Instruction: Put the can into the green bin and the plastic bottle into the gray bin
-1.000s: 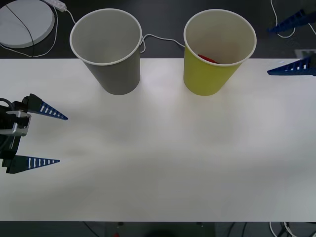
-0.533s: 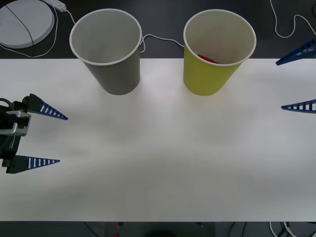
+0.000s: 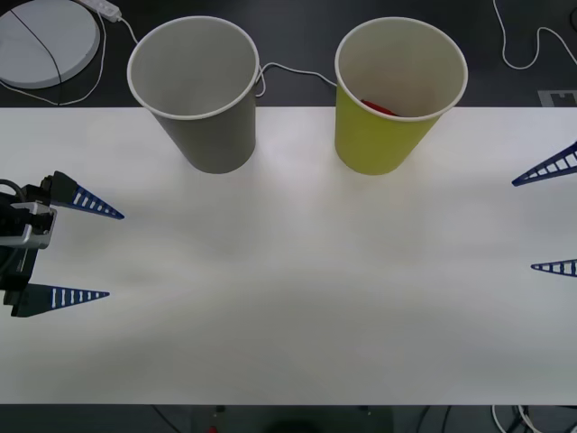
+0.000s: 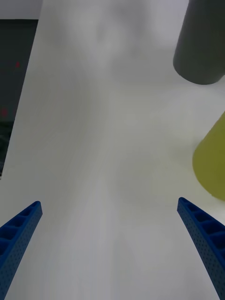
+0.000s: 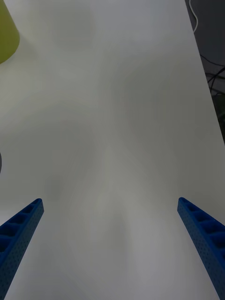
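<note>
At the table's back stand two large paper cups. The gray bin [image 3: 212, 135] is on the left and the green bin [image 3: 374, 144] on the right. A red sliver of the can [image 3: 379, 107] shows low inside the green bin. The plastic bottle is out of view. My left gripper [image 3: 113, 254] hovers open over the table's left edge, holding nothing. My right gripper [image 3: 525, 225] is open at the right edge, well clear of the green bin. From the right wrist, the gray bin [image 4: 201, 47] and green bin [image 4: 213, 164] stand beyond the right gripper [image 4: 109, 206]. The left wrist view catches the green bin [image 5: 7, 37] past the left gripper [image 5: 110, 201].
The white table [image 3: 297, 289] stretches wide between the two grippers. Behind it, on the dark floor, lie a white round disc [image 3: 45, 41] at the back left and white cables [image 3: 288, 70].
My right gripper has moved from the back right corner toward the front along the table's right edge, staying open. The left arm and both cups have not moved.
</note>
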### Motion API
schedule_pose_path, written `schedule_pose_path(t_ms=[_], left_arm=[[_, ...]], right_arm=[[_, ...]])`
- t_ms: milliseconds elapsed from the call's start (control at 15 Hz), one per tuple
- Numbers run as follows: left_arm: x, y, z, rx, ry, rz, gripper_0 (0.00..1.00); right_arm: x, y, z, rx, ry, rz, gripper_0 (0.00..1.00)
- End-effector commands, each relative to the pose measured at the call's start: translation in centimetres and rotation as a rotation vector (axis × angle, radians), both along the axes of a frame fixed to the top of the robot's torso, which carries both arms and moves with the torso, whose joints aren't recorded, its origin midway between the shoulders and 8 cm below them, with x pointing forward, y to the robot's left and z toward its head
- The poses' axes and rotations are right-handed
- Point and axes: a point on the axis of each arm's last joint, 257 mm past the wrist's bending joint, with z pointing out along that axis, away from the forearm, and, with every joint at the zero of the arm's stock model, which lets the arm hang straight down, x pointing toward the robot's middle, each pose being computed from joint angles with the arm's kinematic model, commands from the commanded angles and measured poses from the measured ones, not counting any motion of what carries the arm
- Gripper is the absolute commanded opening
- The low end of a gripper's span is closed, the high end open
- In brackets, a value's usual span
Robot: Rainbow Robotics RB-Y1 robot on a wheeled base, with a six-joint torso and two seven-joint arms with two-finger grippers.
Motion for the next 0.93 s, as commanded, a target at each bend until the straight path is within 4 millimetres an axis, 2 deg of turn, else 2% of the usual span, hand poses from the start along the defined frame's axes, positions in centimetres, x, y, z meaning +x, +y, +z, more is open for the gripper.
schedule_pose_path(t_ms=[67,467,667,933], left_arm=[[0.0,0.0,0.0,0.0,0.0,0.0,1.0],[0.0,0.0,0.0,0.0,0.0,0.0,1.0],[0.0,0.0,0.0,0.0,0.0,0.0,1.0],[0.0,0.0,0.0,0.0,0.0,0.0,1.0]], right_arm=[[-1.3,0.2,-1.7,-0.014,-0.002,-0.004,1.0],[-3.1,-0.3,-4.2,-0.015,-0.016,-0.046,1.0],[-2.9,-0.9,-4.8,-0.032,-0.024,-0.066,1.0],[-2.4,-0.9,-4.6,-0.031,-0.043,-0.072,1.0]])
